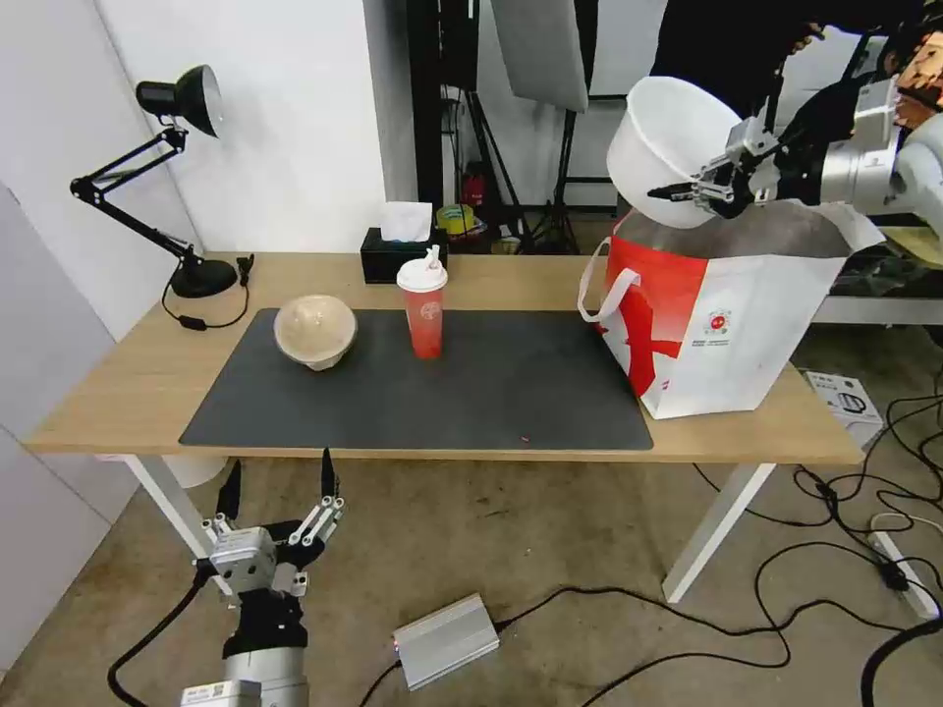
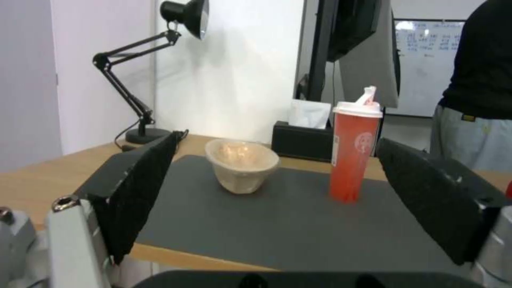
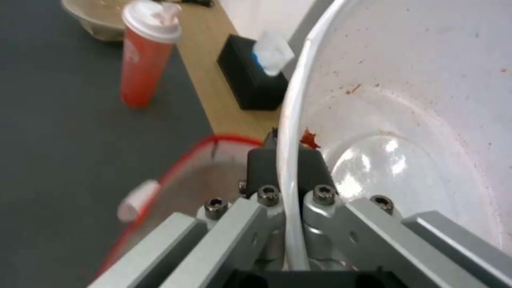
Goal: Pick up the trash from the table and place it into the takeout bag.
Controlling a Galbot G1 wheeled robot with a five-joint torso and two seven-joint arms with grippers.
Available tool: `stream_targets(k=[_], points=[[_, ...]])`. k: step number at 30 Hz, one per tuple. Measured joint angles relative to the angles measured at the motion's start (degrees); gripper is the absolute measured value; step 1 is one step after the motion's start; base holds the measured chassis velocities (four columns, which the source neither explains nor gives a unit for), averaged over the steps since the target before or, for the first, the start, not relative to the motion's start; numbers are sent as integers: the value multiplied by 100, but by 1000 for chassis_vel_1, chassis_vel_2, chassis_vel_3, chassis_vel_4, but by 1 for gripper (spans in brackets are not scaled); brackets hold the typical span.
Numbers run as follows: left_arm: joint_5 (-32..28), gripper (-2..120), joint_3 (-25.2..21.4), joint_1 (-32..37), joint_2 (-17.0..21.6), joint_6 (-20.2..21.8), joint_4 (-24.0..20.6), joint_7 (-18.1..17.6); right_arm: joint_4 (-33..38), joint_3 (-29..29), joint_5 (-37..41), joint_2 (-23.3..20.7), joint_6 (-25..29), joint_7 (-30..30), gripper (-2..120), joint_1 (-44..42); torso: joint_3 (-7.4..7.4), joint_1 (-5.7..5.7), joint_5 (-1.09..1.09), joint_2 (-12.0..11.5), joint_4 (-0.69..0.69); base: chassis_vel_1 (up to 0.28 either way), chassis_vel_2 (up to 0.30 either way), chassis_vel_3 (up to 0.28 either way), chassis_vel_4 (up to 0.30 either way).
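Observation:
My right gripper (image 1: 678,192) is shut on the rim of the large white plastic bowl (image 1: 666,147), holding it tilted in the air just above the open mouth of the red-and-white takeout bag (image 1: 717,324), which stands at the right end of the table (image 1: 118,393). In the right wrist view the fingers (image 3: 267,160) pinch the bowl's rim (image 3: 285,132), and red scraps dot the bowl's inside (image 3: 427,104). On the dark mat (image 1: 471,393) stand the red drink cup (image 1: 423,312) and the beige open bowl (image 1: 314,332). My left gripper (image 1: 278,481) hangs open in front of the table's front edge.
A black tissue box (image 1: 398,253) sits at the table's back edge, and a black desk lamp (image 1: 187,187) at the back left. On the floor lie a silver box (image 1: 447,638) and cables (image 1: 845,530). A person in dark clothes stands behind the bag.

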Motion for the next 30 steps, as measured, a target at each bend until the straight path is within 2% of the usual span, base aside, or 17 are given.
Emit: stream_targets(k=[13,30], points=[[-65,100,-7,-17,3,5,23,-1,-325,364,11,63,11,35,0,-359,0,0,0,0,0,0,0,0,0],[-45,100,9,-6,4,17,47,1,-104,868,1302,58,-478,375,0,-1135,0,0,0,0,1,0,0,0,0]])
